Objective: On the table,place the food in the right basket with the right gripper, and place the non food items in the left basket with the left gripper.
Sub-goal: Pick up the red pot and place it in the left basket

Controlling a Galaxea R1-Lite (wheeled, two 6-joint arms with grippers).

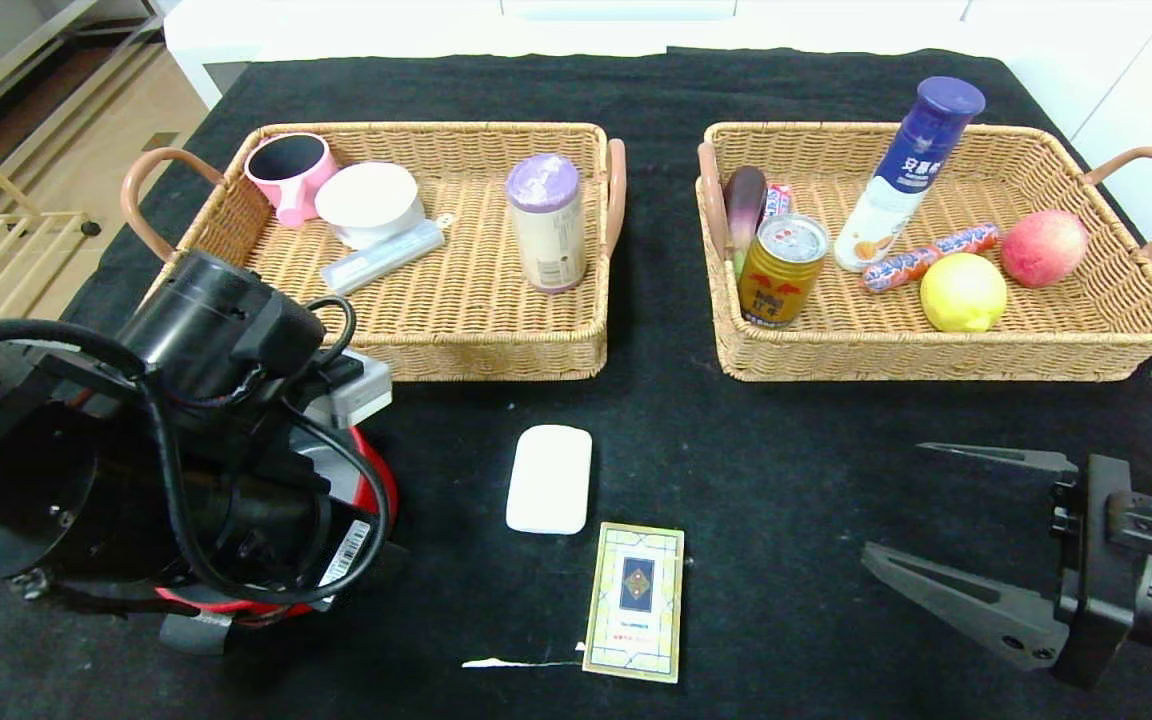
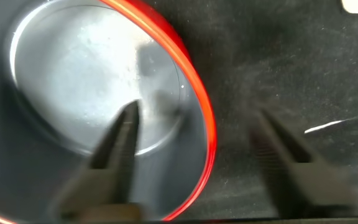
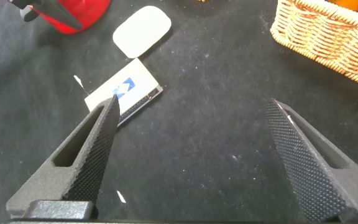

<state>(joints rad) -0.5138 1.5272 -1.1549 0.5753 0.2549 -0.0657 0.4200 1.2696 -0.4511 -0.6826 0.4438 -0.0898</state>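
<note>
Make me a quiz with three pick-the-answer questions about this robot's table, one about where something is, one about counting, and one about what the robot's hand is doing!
1. Where is the lemon?
A. in the right basket
B. on the table
C. in the left basket

2. How many things lie in the left basket?
A. two
B. four
C. six

3. How does the left end effector stand at the red pot?
A. far away from it
B. one finger inside the rim, one outside
C. lifting it high

Answers:
1. A, the lemon sits beside the apple in that basket.
2. B, a pink mug, white bowl, clear flat case and purple-lidded canister.
3. B, the left wrist view shows the fingers straddling the rim.
</note>
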